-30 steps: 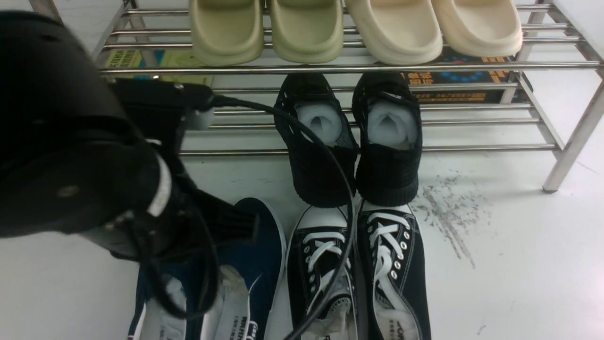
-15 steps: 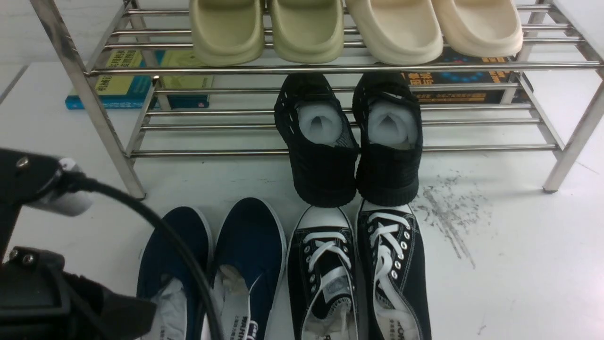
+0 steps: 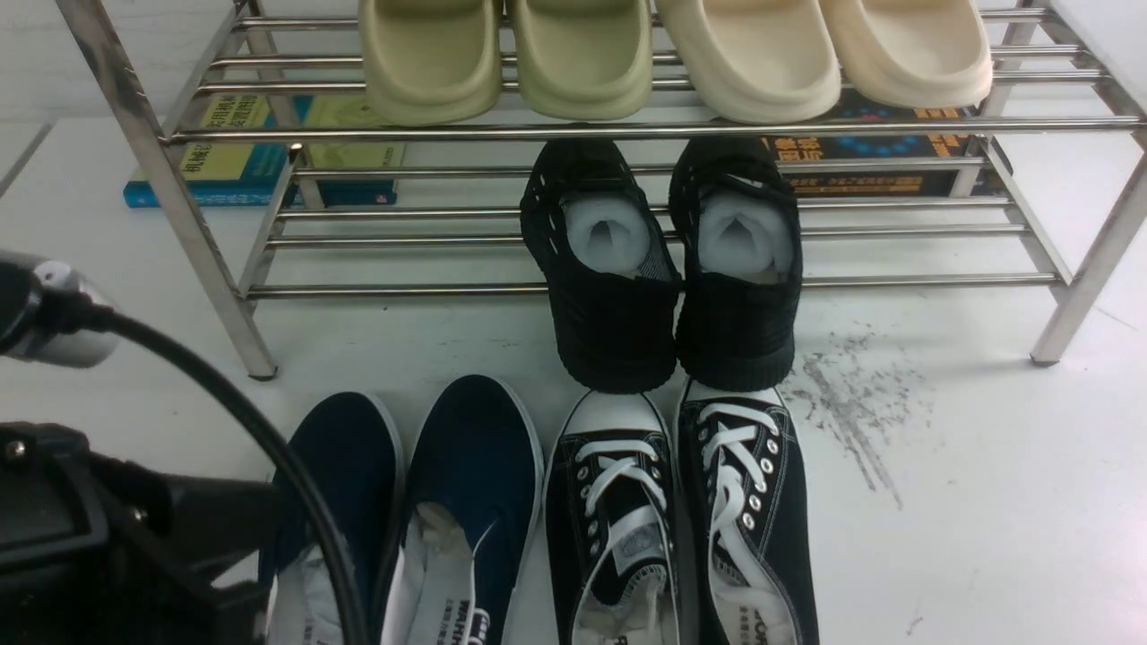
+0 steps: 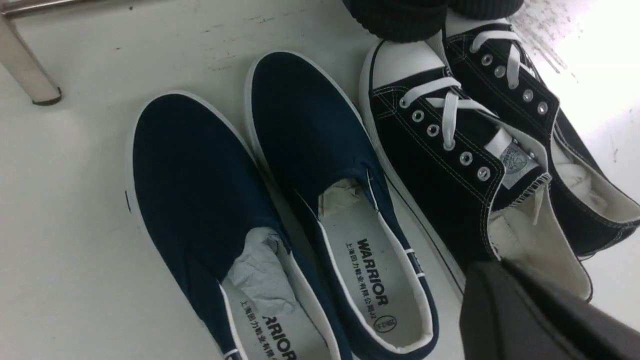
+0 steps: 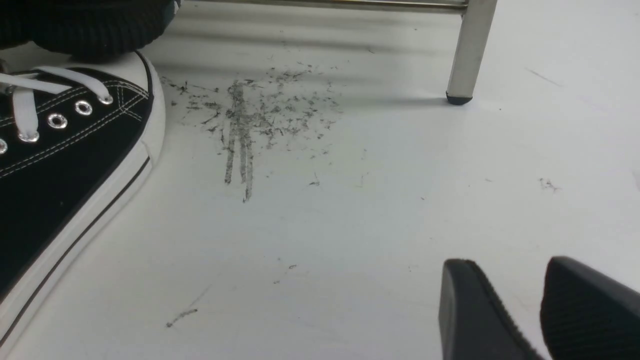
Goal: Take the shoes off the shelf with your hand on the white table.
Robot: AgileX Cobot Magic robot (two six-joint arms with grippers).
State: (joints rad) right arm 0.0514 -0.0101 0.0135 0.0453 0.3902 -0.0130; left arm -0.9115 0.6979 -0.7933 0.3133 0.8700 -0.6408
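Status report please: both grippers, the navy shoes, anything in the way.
Left gripper shut, empty. Right gripper slightly apart, empty. Navy shoes on white table, off shelf. Black sneakers beside them.

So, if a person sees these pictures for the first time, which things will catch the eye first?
Most likely the navy-blue shoes, side by side on the white table in front of the shelf, next to the black lace-up sneakers. Then the black mesh shoes, half out of the lower tier, and the pale slippers on the top tier. The grey scuff marks also stand out.
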